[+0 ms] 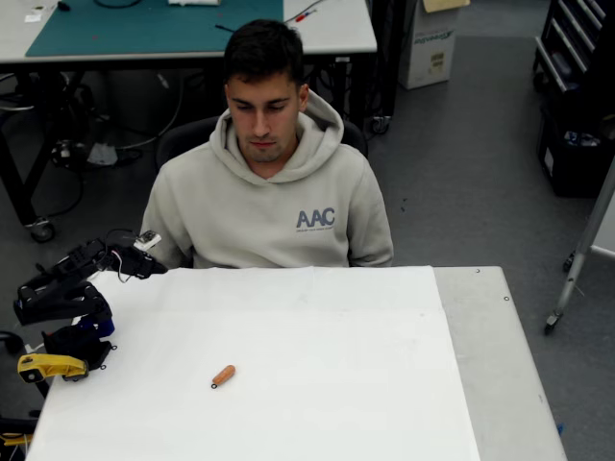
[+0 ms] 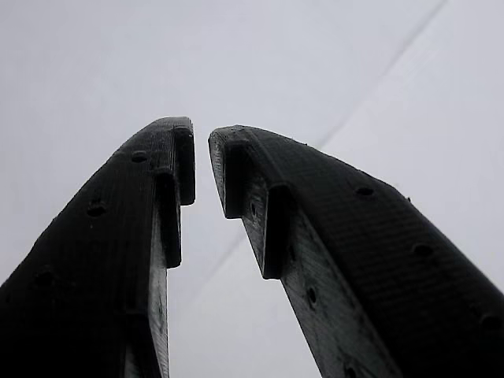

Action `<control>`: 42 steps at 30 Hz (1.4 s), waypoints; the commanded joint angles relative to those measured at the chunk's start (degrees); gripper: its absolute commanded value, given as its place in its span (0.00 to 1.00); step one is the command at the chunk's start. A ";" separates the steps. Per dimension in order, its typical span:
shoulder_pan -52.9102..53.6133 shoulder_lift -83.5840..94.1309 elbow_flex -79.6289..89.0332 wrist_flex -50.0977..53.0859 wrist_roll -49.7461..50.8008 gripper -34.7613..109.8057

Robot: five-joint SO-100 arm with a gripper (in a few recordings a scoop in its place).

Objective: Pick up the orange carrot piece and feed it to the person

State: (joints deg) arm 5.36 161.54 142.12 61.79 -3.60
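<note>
The orange carrot piece (image 1: 223, 376) lies alone on the white table (image 1: 365, 384), left of centre and towards the near edge. The person (image 1: 274, 206) sits behind the table's far edge in a beige hoodie, looking down. My black arm is folded at the table's left edge, and its gripper (image 1: 142, 262) points right along the far edge, towards the person, well away from the carrot. In the wrist view the gripper (image 2: 201, 161) hangs over bare white table, its black fingers (image 2: 150, 205) drawn together to a thin slit with nothing between them.
A yellow clamp part (image 1: 48, 366) sits at the arm's base by the left edge. A grey strip of tabletop (image 1: 500, 365) runs along the right side. Behind the person are a desk with a green mat (image 1: 144, 24) and shelving.
</note>
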 commanded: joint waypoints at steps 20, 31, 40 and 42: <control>18.81 -42.36 -37.79 0.35 -5.36 0.23; 32.34 -55.90 -44.65 0.44 -16.52 0.23; 42.89 -61.79 -44.74 0.44 -26.46 0.23; 44.12 -62.84 -44.74 0.44 -28.13 0.23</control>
State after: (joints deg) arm 46.85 97.91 101.07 61.96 -28.74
